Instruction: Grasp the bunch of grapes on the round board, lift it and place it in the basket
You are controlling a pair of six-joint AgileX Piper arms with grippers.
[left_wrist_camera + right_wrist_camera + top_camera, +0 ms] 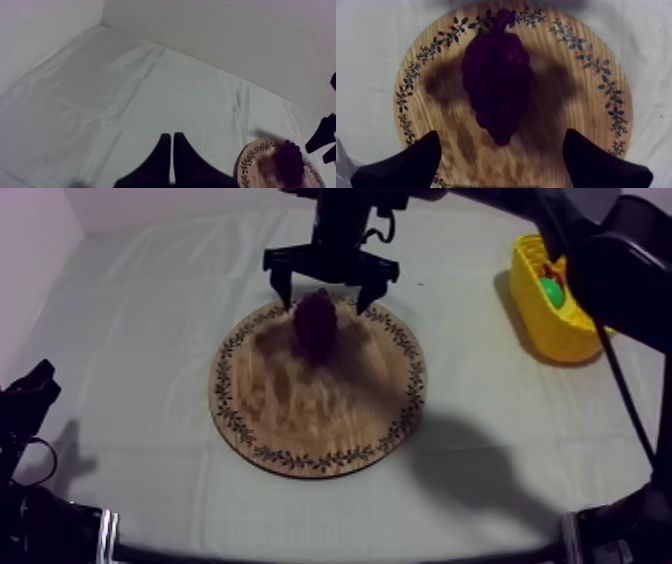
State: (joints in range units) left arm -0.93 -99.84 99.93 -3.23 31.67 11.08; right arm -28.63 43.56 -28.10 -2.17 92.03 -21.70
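Note:
A dark purple bunch of grapes (315, 325) lies on the far part of the round wooden board (318, 393) with a patterned rim. My right gripper (327, 294) hangs over the board's far rim, open, its two black fingers (281, 285) spread wide on either side of the grapes without touching them. In the right wrist view the grapes (497, 75) lie on the board (576, 100) between and beyond my spread fingertips (411, 160). The yellow basket (548, 298) stands at the right side. My left gripper (172, 145) is shut, a narrow wedge over the cloth; the board (260, 162) and grapes (290, 162) lie beside it.
The basket holds a green thing (553, 292) and something red-orange beside it. My left arm (25, 403) rests low at the left table edge. A pale wall runs behind the table in the left wrist view.

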